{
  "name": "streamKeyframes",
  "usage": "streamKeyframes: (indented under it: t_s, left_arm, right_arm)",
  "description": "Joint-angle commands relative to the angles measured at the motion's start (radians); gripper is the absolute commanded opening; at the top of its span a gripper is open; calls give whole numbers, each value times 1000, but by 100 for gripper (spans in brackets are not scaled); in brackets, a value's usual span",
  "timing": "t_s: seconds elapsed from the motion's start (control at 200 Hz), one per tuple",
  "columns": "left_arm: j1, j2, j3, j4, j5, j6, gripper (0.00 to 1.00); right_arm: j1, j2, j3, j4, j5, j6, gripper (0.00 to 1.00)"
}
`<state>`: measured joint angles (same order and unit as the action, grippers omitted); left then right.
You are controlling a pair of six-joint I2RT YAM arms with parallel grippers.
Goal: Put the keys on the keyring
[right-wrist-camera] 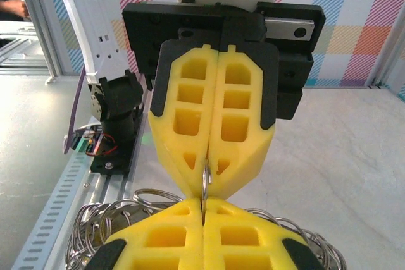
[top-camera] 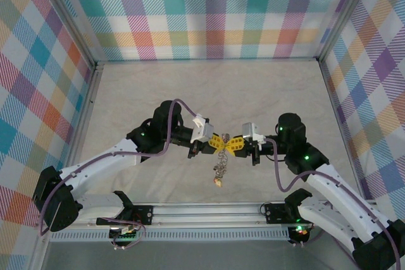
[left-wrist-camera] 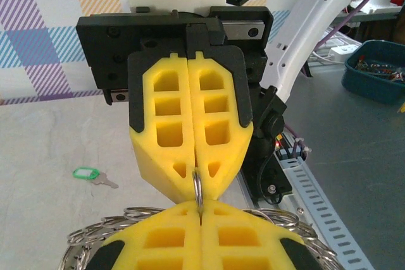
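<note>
a: the keyring (left-wrist-camera: 197,188) is held up in the air over the middle of the table (top-camera: 126,93), a bit toward the side where the arms are bolted down. it is seen from its thin edge, like a small silver line.

b: what is it held by?

a: it is pinched from both sides. the left gripper (top-camera: 221,143) is pressed tight on one side of it. the right gripper (top-camera: 234,147) is pressed tight on the other side.

b: are the yellow fingers (right-wrist-camera: 183,124) spread at all?

a: no. on each gripper the two fingers are squeezed flat together. the thin ring is caught in the crack at the tips. the two grippers are set nose to nose, with the tips very close.

b: what is seen under them?

a: a bunch of silver loops (right-wrist-camera: 95,229) is hung below the grippers. in the top view it is seen going down toward the table. it cannot be told if the bottom end is on the table or just above it.

b: is any key seen by itself?

a: yes. a key with a green tag (left-wrist-camera: 85,173) is laid flat on the table, well apart from the grippers.
</note>
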<state>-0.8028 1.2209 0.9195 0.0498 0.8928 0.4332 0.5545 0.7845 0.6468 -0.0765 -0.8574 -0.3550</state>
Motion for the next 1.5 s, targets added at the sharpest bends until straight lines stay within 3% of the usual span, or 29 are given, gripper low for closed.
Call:
streamKeyframes:
  t_s: [0.0,0.075,0.215,0.38,0.57,0.665,0.725,0.97,1.15,1.215,1.27,1.38,1.445,1.495]
  left_arm:
    - [-7,3,20,103,-2,-12,6]
    - [-8,1,43,-12,-31,40,17]
    - [-7,30,91,-182,-94,110,18]
    - [-8,84,103,-196,-100,124,16]
    - [-8,112,99,-179,-109,136,14]
    - [-7,112,106,-209,-118,155,2]
    - [-7,109,108,-223,-120,162,0]
    - [-7,99,112,-266,-91,179,14]
    - [-6,113,123,-302,-86,186,15]
    - [-6,119,125,-293,-84,177,10]
    - [-6,125,127,-276,-75,163,0]
    - [-6,139,142,-280,-87,155,0]
    - [-6,133,138,-261,-86,149,0]
    - [-7,119,124,-234,-77,141,0]
  right_arm:
    - [11,11,7,-33,0,-68,0]
    - [11,13,30,-104,52,-124,0]
    - [14,59,127,-276,100,-222,0]
    - [27,112,217,-397,170,-277,0]
    - [26,120,228,-388,201,-272,0]
    - [27,126,233,-398,199,-274,0]
    - [27,121,228,-390,199,-273,0]
    - [28,117,216,-389,198,-279,0]
    - [27,116,215,-399,167,-283,0]
    - [27,119,215,-399,161,-283,0]
    - [27,120,214,-397,158,-281,0]
    - [27,114,208,-379,164,-271,0]
    - [27,103,197,-371,156,-259,22]
    - [27,88,182,-361,152,-253,26]
